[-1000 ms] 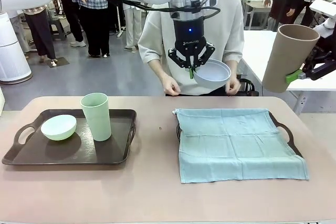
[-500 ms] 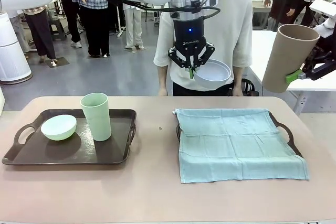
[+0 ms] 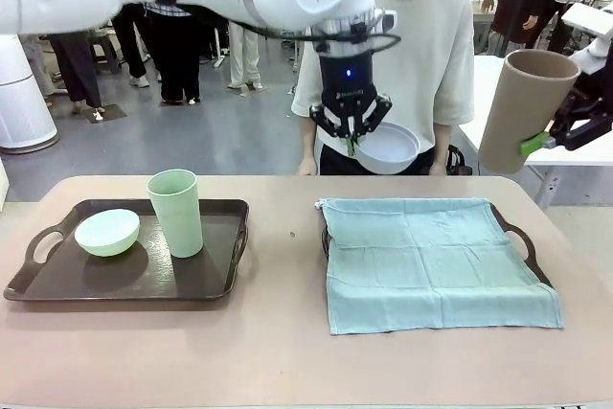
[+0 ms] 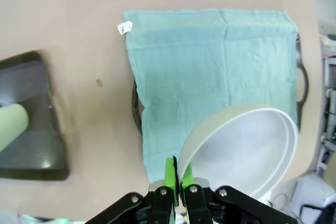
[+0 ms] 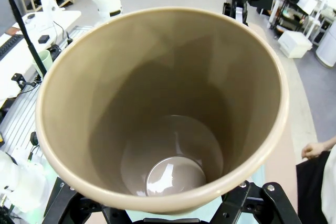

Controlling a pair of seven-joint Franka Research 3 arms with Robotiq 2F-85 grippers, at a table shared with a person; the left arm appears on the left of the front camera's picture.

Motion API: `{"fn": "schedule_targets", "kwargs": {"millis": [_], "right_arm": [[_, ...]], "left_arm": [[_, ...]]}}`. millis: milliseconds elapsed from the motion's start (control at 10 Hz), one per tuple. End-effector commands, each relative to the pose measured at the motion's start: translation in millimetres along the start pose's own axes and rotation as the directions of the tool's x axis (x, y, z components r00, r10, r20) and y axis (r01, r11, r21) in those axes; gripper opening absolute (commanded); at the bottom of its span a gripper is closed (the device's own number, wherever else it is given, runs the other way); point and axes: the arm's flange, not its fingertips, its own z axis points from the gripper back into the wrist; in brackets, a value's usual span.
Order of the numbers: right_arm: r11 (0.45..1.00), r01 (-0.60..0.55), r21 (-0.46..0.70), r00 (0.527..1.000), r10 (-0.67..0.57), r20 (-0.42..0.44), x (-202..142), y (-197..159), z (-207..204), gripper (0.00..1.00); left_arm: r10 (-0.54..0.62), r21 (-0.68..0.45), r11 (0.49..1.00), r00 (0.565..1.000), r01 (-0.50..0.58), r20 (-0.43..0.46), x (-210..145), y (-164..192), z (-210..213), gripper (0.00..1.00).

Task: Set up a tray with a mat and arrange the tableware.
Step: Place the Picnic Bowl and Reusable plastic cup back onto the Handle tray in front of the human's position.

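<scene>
Two pinches: left tool (image 3: 351, 147) on tilted pale bowl (image 3: 389, 148); right tool (image 3: 534, 144) on near-upright tan tumbler (image 3: 517, 107), mouth up.

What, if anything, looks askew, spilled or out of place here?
Only the mat: it drapes past the near side of the right tray onto the table. The pale bowl and tan tumbler hang tilted in the left gripper and right gripper. Nothing is spilled.
</scene>
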Motion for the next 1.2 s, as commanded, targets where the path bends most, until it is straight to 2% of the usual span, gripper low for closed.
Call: {"fn": "schedule_targets", "kwargs": {"millis": [0, 300, 500, 600, 900, 1100], "right_arm": [[0.997, 0.067, 0.037, 0.997, -0.066, -0.025, -30, -9, -27, 0.81], [0.990, 0.127, 0.060, 0.992, -0.127, -0.013, -68, -14, -54, 0.81], [0.984, 0.163, 0.069, 0.987, -0.162, -0.027, -76, -14, -58, 0.81], [0.987, 0.139, 0.078, 0.990, -0.139, -0.009, -78, -13, -58, 0.81], [0.987, 0.139, 0.078, 0.990, -0.139, -0.009, -78, -13, -58, 0.81], [0.987, 0.134, 0.084, 0.991, -0.135, 0.003, -93, -17, -67, 0.81]], "left_arm": [[0.003, -0.018, 1.000, 1.000, -0.003, -0.008, 5, -2, -34, 0.04], [-0.025, 0.031, 0.999, 0.996, 0.027, -0.088, 7, -9, -84, 0.04], [0.018, 0.073, 0.997, 0.988, -0.007, -0.155, 1, -11, -93, 0.04], [-0.003, 0.043, 0.999, 0.996, 0.007, -0.091, 4, -7, -101, 0.04], [-0.003, 0.043, 0.999, 0.996, 0.007, -0.091, 4, -7, -101, 0.04], [0.014, 0.070, 0.998, 0.995, -0.007, -0.103, 4, -8, -112, 0.04]]}}
